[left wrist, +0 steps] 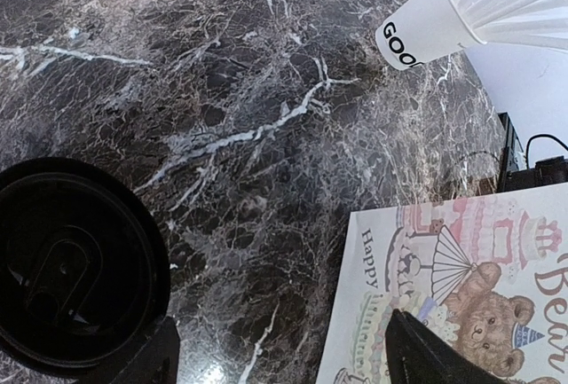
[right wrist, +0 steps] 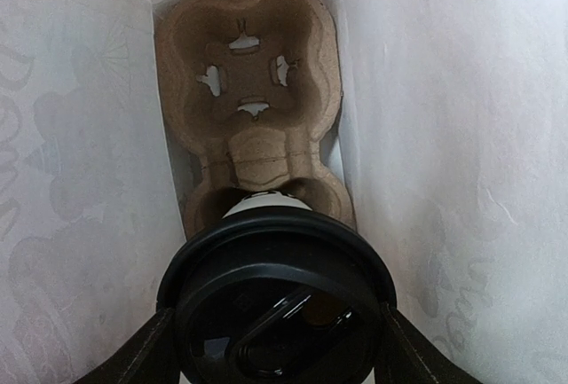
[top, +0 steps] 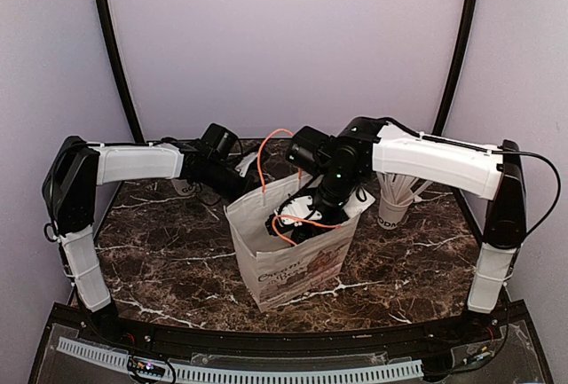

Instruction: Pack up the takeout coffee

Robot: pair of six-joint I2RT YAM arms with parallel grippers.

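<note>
The takeout coffee [right wrist: 277, 313], a white cup with a black lid, is inside the white paper bag [top: 288, 260]. It hangs over the near pocket of a brown pulp cup carrier [right wrist: 253, 91] on the bag's floor. My right gripper [right wrist: 275, 315] reaches down into the bag [top: 300, 217], its fingers pressed on both sides of the lid. My left gripper [left wrist: 280, 322] is open behind the bag's left side [top: 241, 182]. A second black-lidded cup [left wrist: 71, 269] stands by its left finger, and the bag's printed face [left wrist: 461, 286] lies by its right finger.
A white cup of white straws [top: 395, 199] stands right of the bag, also in the left wrist view [left wrist: 435, 25]. The bag's orange cord handles [top: 271, 144] stick up around my right wrist. The bag's walls [right wrist: 461, 180] close in on both sides of the right gripper.
</note>
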